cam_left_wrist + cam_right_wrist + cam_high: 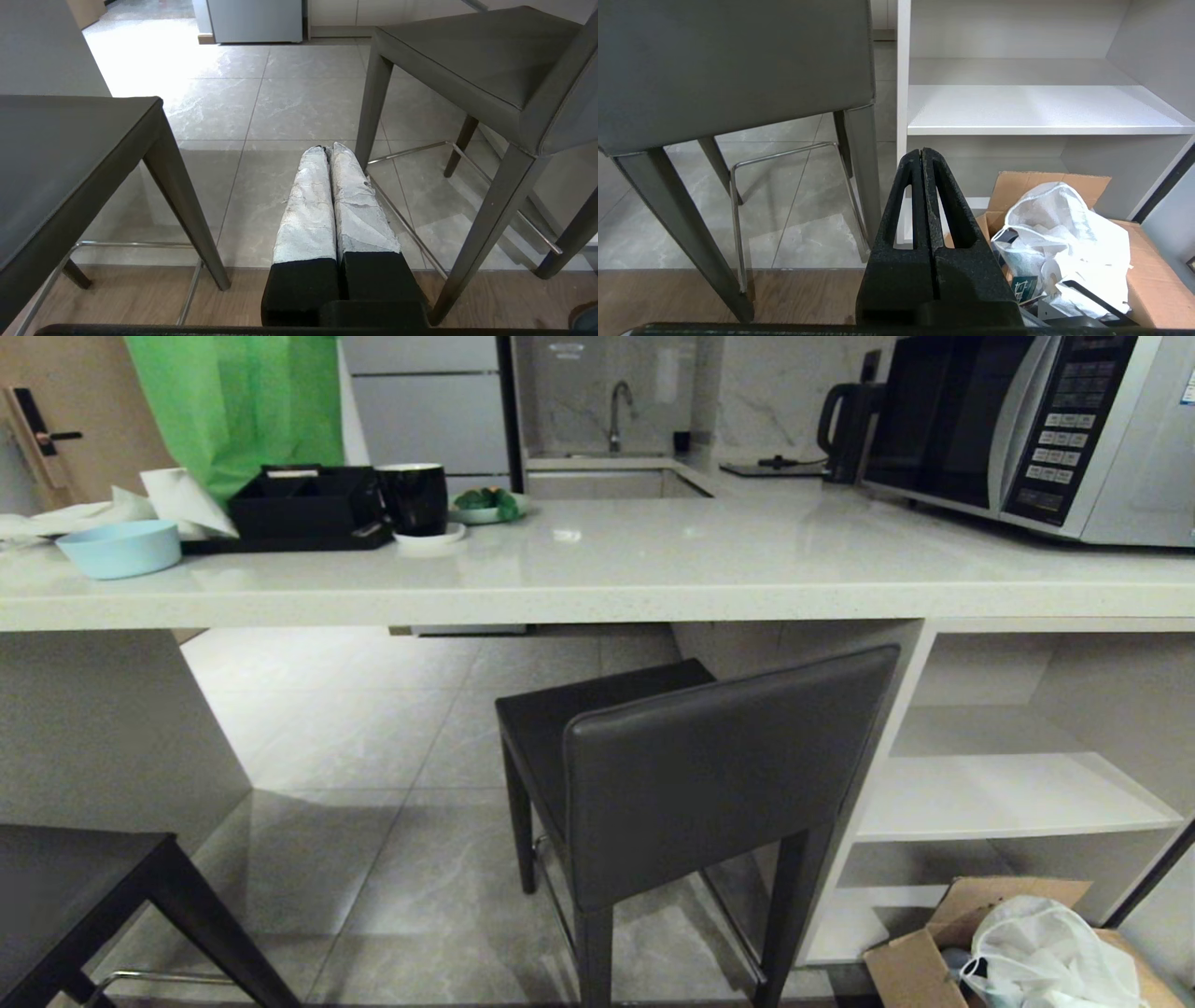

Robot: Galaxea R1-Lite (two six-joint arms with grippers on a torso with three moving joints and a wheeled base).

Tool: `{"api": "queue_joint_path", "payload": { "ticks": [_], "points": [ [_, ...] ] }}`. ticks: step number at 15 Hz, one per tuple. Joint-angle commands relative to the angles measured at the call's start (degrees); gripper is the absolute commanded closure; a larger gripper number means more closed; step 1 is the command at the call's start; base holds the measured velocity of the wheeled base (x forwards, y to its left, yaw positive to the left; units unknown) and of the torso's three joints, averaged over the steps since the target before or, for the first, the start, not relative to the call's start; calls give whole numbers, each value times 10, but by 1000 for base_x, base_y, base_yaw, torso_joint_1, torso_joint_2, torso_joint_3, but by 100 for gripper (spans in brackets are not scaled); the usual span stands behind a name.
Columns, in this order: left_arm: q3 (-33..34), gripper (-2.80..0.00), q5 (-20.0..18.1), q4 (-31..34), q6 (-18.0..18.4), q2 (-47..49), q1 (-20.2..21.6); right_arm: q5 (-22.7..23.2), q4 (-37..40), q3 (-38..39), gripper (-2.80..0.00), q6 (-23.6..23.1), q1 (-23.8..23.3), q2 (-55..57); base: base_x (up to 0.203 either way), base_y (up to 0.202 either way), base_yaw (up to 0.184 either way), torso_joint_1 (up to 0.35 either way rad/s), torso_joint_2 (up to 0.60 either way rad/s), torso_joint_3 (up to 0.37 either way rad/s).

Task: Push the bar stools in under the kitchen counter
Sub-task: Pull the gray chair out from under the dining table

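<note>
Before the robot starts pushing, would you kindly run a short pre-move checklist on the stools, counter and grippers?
1. Right stool upright, backrest facing robot: ok.
2. Right stool fully under counter: not ok, backrest still outside the edge.
3. Left stool under counter: not ok, it stands out too.
4. Left gripper shut, empty, between stools: ok.
5. Right gripper shut, empty: ok.
6. Cardboard box clear of right stool's path: ok.

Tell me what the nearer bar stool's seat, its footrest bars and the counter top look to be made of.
Bar stool: seat and backrest look like dark grey leather or a leather-like cover, smooth with a soft sheen and a seamed edge. Footrest bars: thin bright metal, judging by the shine. Kitchen counter: pale cream polished stone or a stone-look slab, finely speckled, glossy enough to mirror the light.
</note>
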Motion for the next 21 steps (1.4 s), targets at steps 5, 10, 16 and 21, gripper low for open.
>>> {"api": "queue_joint_path", "payload": {
  "ticks": [5, 10, 16, 21],
  "points": [
    [1, 0, 1, -1, -4, 0, 0, 0, 0, 0, 0, 0, 0, 0, 0, 0, 0, 0, 0, 0],
    [1, -280, 0, -1, -3, 0, 0, 0, 1, 0, -280, -9, 0, 0, 0, 0, 0, 0, 0, 0],
    [1, -280, 2, -1, -3, 0, 0, 4, 1, 0, -280, -15, 0, 0, 0, 0, 0, 0, 0, 0],
    [-2, -280, 2, -7, -5, -1, 0, 7, 0, 0, -280, -17, 0, 0, 0, 0, 0, 0, 0, 0]
  ]
}}
